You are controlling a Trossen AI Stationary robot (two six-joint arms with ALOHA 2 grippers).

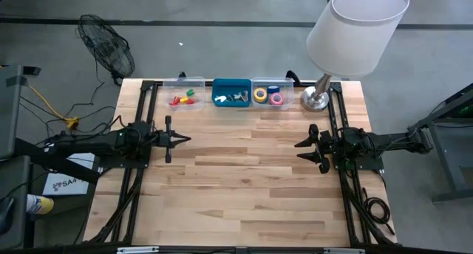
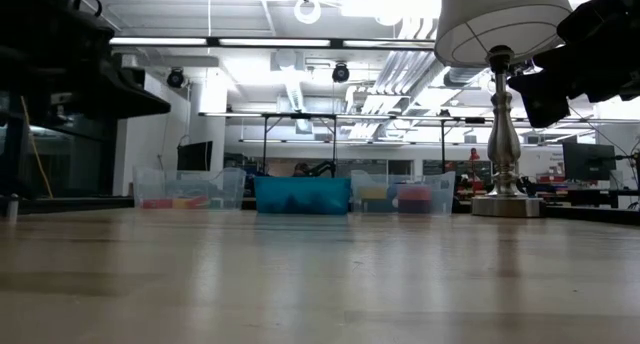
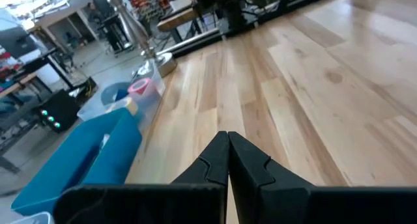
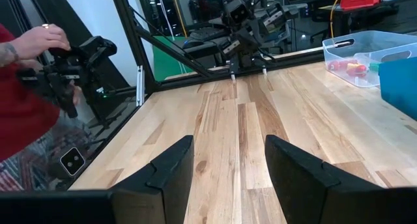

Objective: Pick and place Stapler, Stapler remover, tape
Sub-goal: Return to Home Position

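Note:
Three bins stand in a row at the table's far edge. The right clear bin [image 1: 269, 94] holds the tape: a yellow roll [image 1: 260, 94], a pink roll [image 1: 276, 99] and a blue roll [image 1: 273, 89], which the left wrist view also shows, pink [image 3: 139, 87] beside blue [image 3: 117, 92]. The blue bin [image 1: 232, 92] holds small pale metal pieces [image 1: 235, 98]; I cannot tell whether they are the stapler or the stapler remover. My left gripper [image 1: 181, 139] hangs shut over the table's left part and holds nothing. My right gripper [image 1: 298, 150] hangs open over the right part, with nothing between its fingers [image 4: 176, 162].
The left clear bin [image 1: 185, 94] holds small red, green and yellow pieces. A lamp with a white shade [image 1: 355, 25] stands on its metal base [image 1: 316, 99] at the far right corner. A person [image 4: 26, 87] stands beyond the table's near edge, holding a black device.

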